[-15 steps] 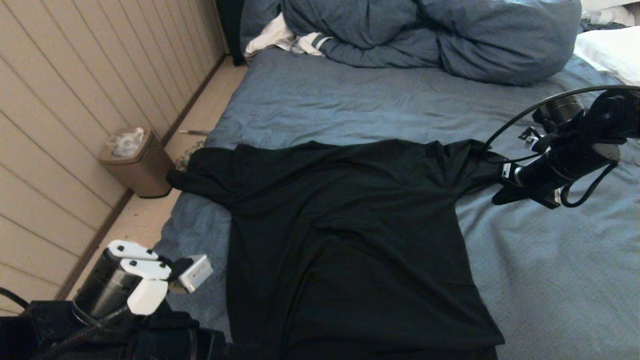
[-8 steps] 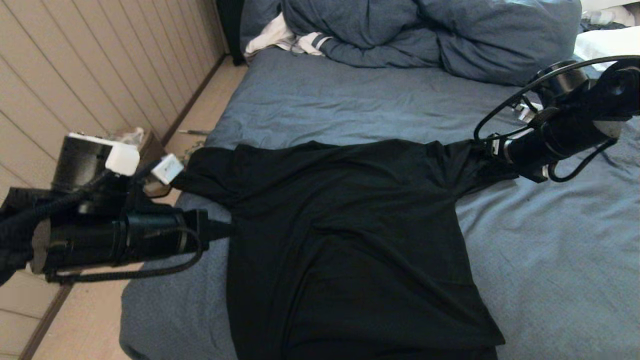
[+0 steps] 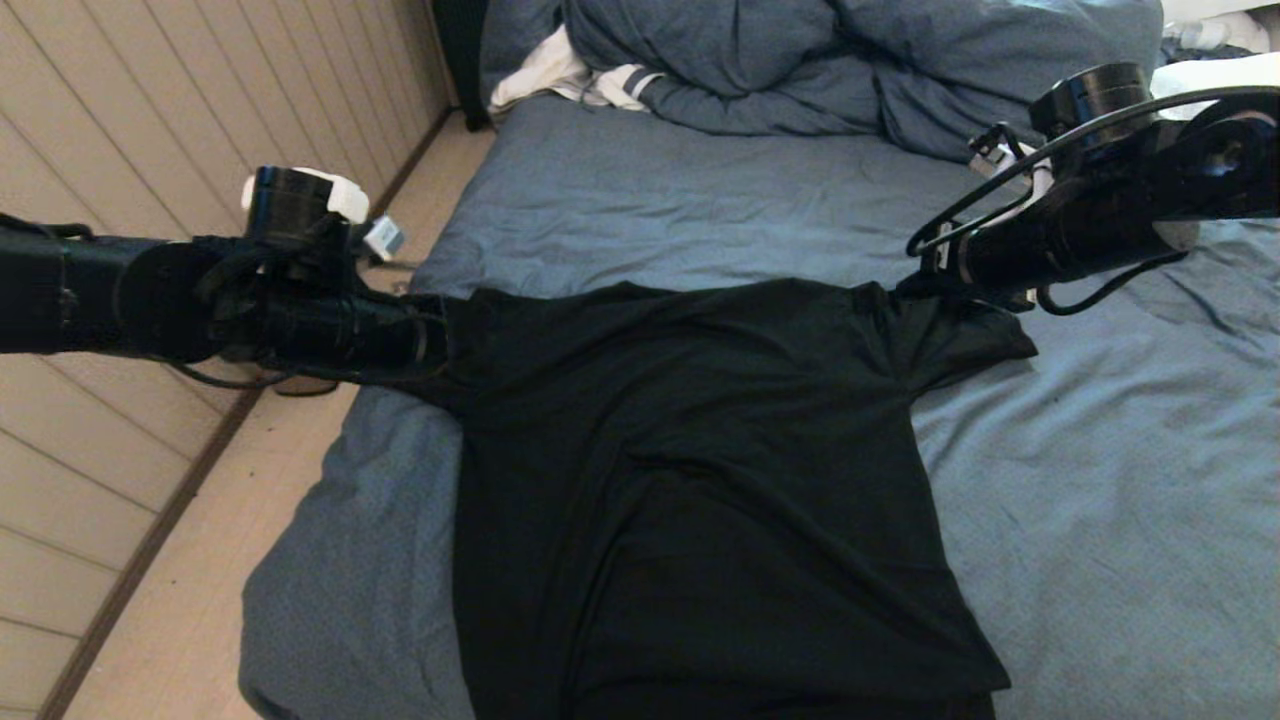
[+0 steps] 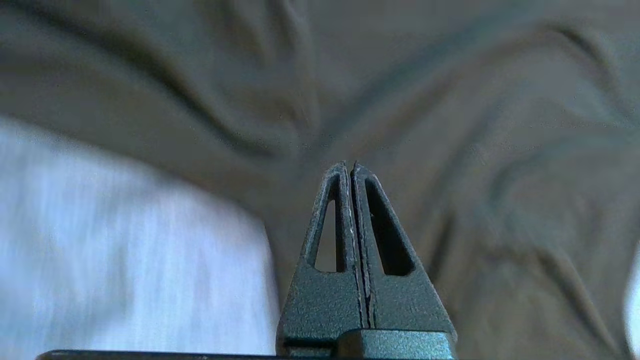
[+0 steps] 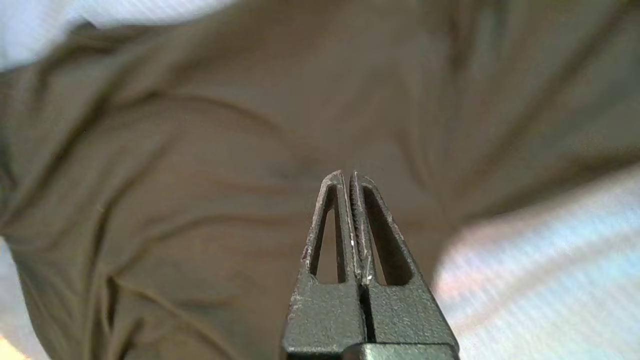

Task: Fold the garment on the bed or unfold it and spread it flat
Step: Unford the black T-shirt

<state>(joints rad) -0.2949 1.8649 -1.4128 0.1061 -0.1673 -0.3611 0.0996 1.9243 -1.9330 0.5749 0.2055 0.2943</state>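
Note:
The garment, a black T-shirt with its plain side up, lies spread on the bed, collar end away from me. My left gripper reaches in from the left and rests over the shirt's left sleeve, which the arm hides. In the left wrist view the left gripper is shut with no cloth between its fingers, and the garment lies just beyond the tips. My right gripper sits at the right shoulder. Here too the right gripper is shut and empty, pointing at the garment.
A bulky blue duvet and a white stripe-cuffed cloth are heaped at the far end, with a white pillow at the far right. The bed's left edge drops to floor beside a panelled wall.
My left arm swung up from the lower left to the shirt's left sleeve and its jaws shut. My right arm moved from the right sleeve's end towards the shoulder. The shirt barely shifted.

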